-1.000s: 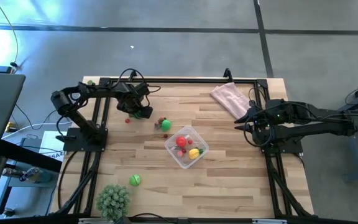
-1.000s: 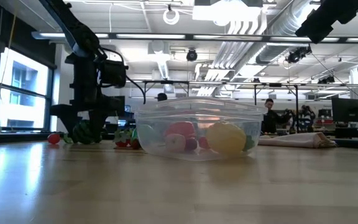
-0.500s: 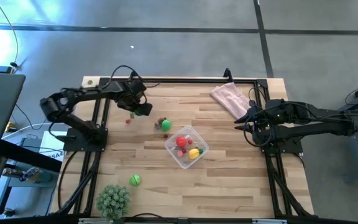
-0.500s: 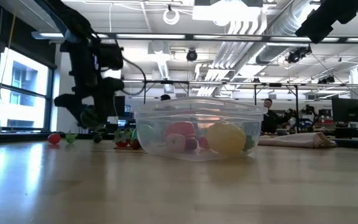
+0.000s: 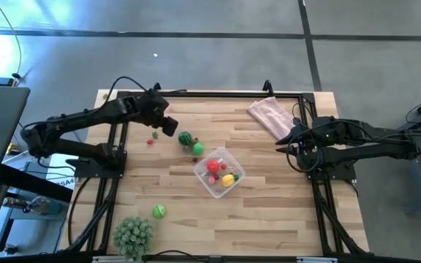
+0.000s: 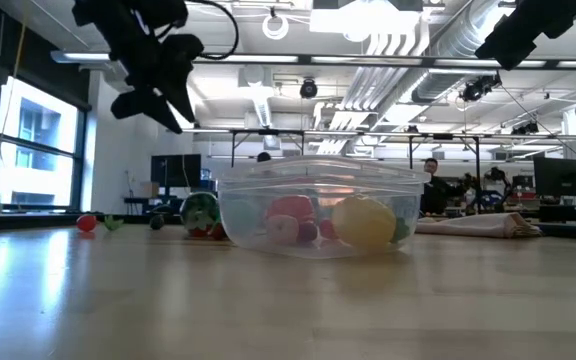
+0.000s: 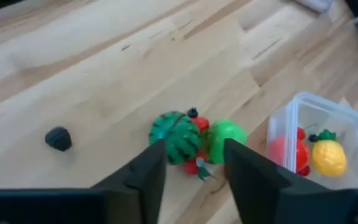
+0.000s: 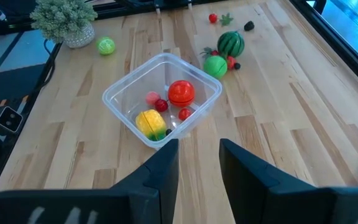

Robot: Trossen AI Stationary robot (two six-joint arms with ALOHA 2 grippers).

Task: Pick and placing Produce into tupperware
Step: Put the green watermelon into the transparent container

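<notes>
Wooden table (image 5: 269,212) carries the tupperware (image 5: 220,172), a striped melon (image 5: 186,138) lying just beside it. Left gripper (image 5: 168,125) hangs above the melon, fingers apart and empty; right gripper (image 8: 197,163) waits parted too.

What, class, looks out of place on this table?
The striped watermelon lies loose on the wood beside the green ball, outside the tupperware. The left gripper hangs open above, holding nothing.

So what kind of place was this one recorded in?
Most likely a robotics lab or open industrial workspace: exposed ceiling ducts and strip lights overhead, a bare concrete floor around the wooden table, and more workstations with a person behind.
</notes>
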